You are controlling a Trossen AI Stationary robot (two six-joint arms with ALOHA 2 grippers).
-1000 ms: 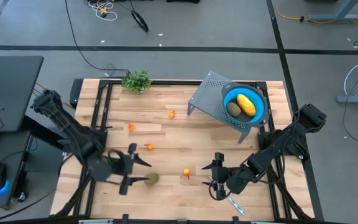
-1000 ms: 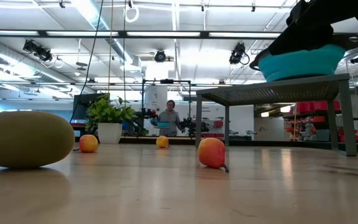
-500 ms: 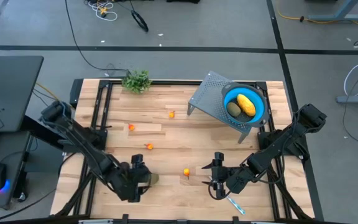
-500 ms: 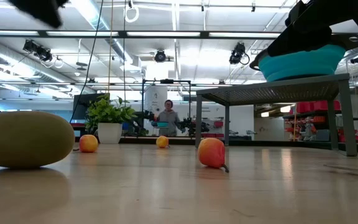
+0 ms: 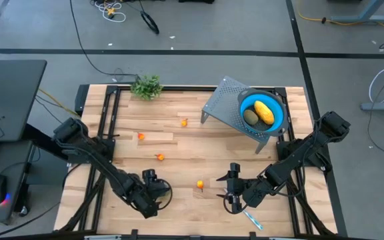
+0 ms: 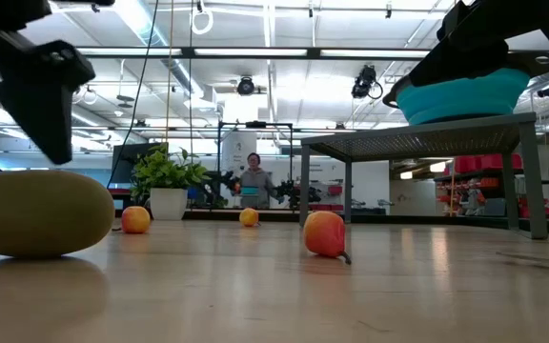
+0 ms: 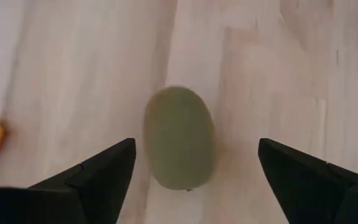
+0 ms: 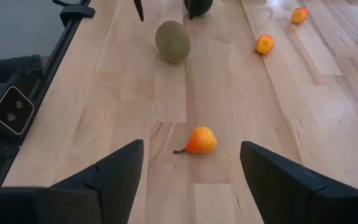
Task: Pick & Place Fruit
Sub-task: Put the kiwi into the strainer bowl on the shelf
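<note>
An olive-green oval fruit (image 7: 179, 138) lies on its side on the wooden table (image 5: 179, 143) near the front left. My left gripper (image 7: 196, 149) hangs just above it, pointing down, open, one finger on either side and clear of it. In the high view that gripper (image 5: 157, 195) hides the fruit. The low view shows the oval (image 6: 41, 211) with a dark finger (image 6: 41, 95) above it. My right gripper (image 5: 231, 192) waits open near the front edge, facing a small orange-red fruit (image 8: 201, 140). A yellow fruit (image 5: 264, 111) and a second green oval (image 5: 251, 118) lie in the blue bowl (image 5: 277, 123).
The bowl sits on a grey perforated stand (image 5: 222, 107) at the back right. Three more orange-red fruits (image 5: 184, 122), (image 5: 141, 137), (image 5: 159, 157) lie mid-table. A leafy sprig (image 5: 147, 87) is at the far edge. A blue-handled knife (image 5: 252, 219) lies by the right gripper.
My left gripper has come down, tipping from nearly level to pointing down, and now stands over the green oval, which it covers in the high view. The oval has stayed where it was.
</note>
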